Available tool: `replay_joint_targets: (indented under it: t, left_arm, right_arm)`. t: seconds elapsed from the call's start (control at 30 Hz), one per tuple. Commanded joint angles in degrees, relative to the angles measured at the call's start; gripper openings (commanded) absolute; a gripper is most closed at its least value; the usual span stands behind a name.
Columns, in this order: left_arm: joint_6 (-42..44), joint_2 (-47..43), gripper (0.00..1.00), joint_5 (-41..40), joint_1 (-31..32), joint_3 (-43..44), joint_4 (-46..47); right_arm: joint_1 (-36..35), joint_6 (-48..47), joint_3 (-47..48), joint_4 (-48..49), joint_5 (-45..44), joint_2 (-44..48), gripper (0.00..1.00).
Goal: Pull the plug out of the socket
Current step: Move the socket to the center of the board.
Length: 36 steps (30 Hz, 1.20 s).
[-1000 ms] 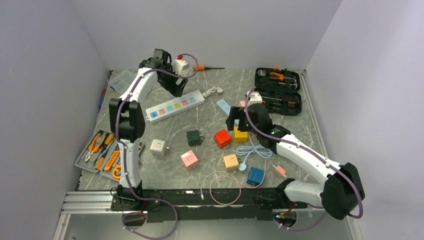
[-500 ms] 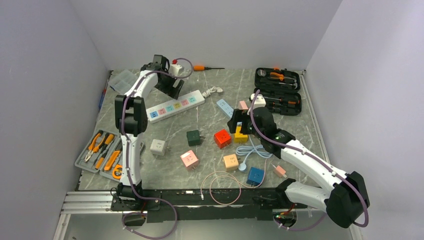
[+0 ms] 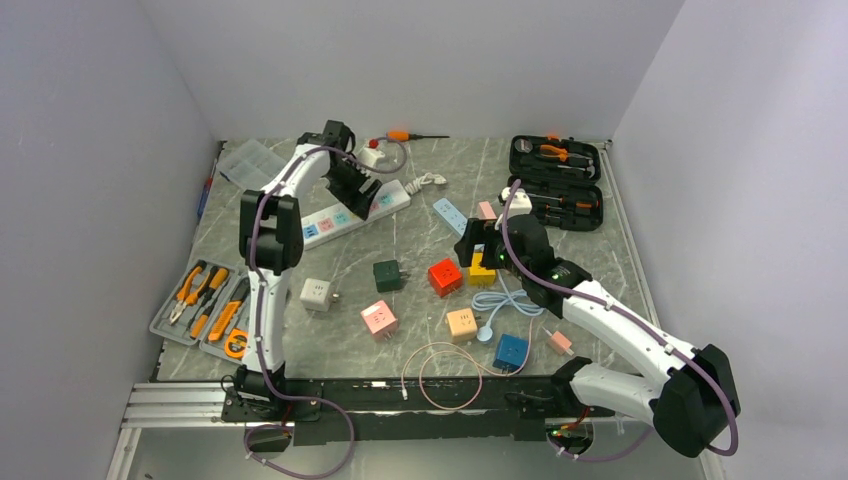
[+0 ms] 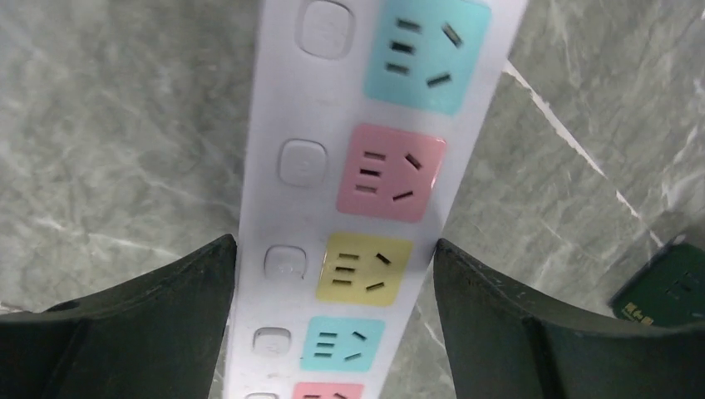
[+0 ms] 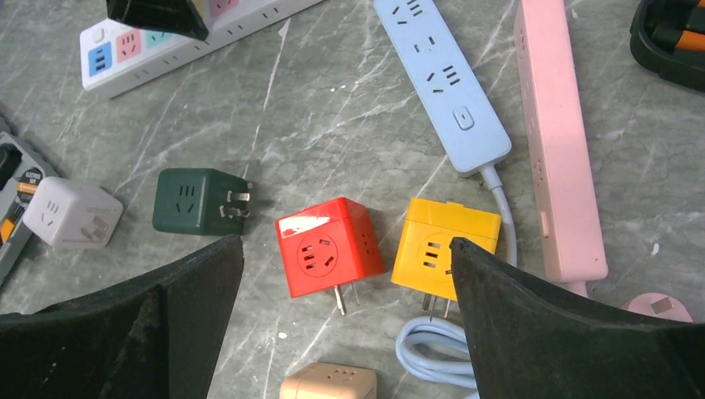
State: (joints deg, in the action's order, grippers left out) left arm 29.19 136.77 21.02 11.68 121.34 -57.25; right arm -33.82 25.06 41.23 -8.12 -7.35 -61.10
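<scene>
A white power strip (image 3: 320,222) with coloured sockets lies at the back left. In the left wrist view the power strip (image 4: 366,125) runs between my jaws, and the sockets I see hold no plug. My left gripper (image 4: 336,274) is open and straddles it, one finger on each side; in the top view the left gripper (image 3: 360,185) is over the strip's right half. The white part with a red spot just behind the strip is my left wrist camera. My right gripper (image 5: 347,283) is open and empty above a red cube (image 5: 328,245) and a yellow cube (image 5: 445,245).
A green cube (image 3: 388,274), a white cube (image 3: 316,293), and pink, tan and blue cubes lie mid-table. A blue strip (image 5: 445,83) and a pink strip (image 5: 557,150) lie to the right. A black tool case (image 3: 555,180) stands at the back right, a tool tray (image 3: 200,305) at the left.
My left gripper has moved down onto the power strip. My left wrist camera has moved with the arm. The right arm shifted slightly, then stayed still.
</scene>
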Motion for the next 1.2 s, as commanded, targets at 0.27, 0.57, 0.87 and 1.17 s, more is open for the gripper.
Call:
replay_joint_targets:
  t: [0.27,0.57,0.87,1.17]
  left_arm:
    - [7.6,-7.9,0.81,3.4,7.4,-15.4,-5.9]
    - [5.3,-14.6,0.83,4.8,15.6,-24.0,-3.5]
    - [-0.8,-22.7,0.99,4.5,15.1,-19.2,-5.1]
    - [-15.0,-34.4,0.99,11.0,-3.5,-17.2,-0.5]
  right_arm:
    - [0.2,-0.8,-0.7,-0.6,-0.6,3.2,0.96]
    - [0.2,-0.7,-2.2,-2.0,-2.0,4.4,0.96]
    - [0.5,0.7,-2.2,-3.1,-5.3,4.5,1.0]
    - [4.8,5.1,3.6,-6.8,-23.9,-0.6,1.0]
